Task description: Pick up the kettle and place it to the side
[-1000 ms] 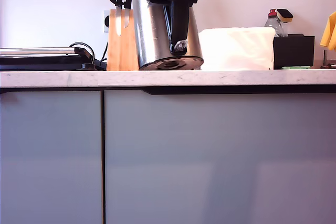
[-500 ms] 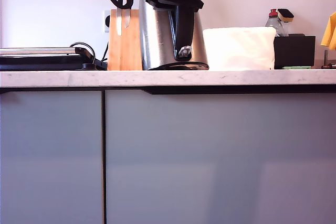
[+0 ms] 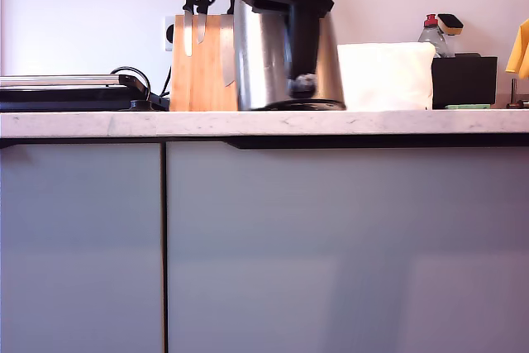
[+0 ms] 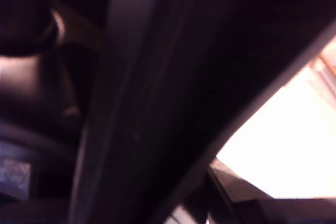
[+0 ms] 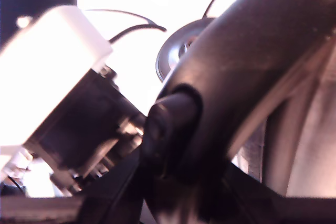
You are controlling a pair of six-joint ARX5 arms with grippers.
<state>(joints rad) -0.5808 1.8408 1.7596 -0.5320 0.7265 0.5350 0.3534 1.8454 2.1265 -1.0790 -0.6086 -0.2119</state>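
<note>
2 arms converge above the tall, tapered, brushed stainless-steel kettle at the top of the exterior view, but that view crops both grippers, so neither can be assigned to an arm there. The second wrist view looks closely along the kettle's big black loop handle, with a dark rounded part pressed against the handle's inner curve. I judge that my second gripper carries the kettle by this handle, yet its jaws are not distinguishable, so whether they pinch the handle cannot be told. The first wrist view is filled by a dark, blurred surface, so the state of my first gripper cannot be told either.

The kettle stands upright, its black base level with, or barely above, the pale stone countertop. Contact cannot be confirmed, and motion blur on the lower body suggests it is in transit. A grip high on the handle keeps the weight hanging below, which explains the upright attitude.

Outward from the kettle, the light wooden knife block stands just beside it towards the exterior view's left, with the kettle partly overlapping it. A white rectangular container stands just beside it towards the exterior view's right, and a black box lies beyond that. A flat dark appliance sits well apart at the exterior view's left.
</note>
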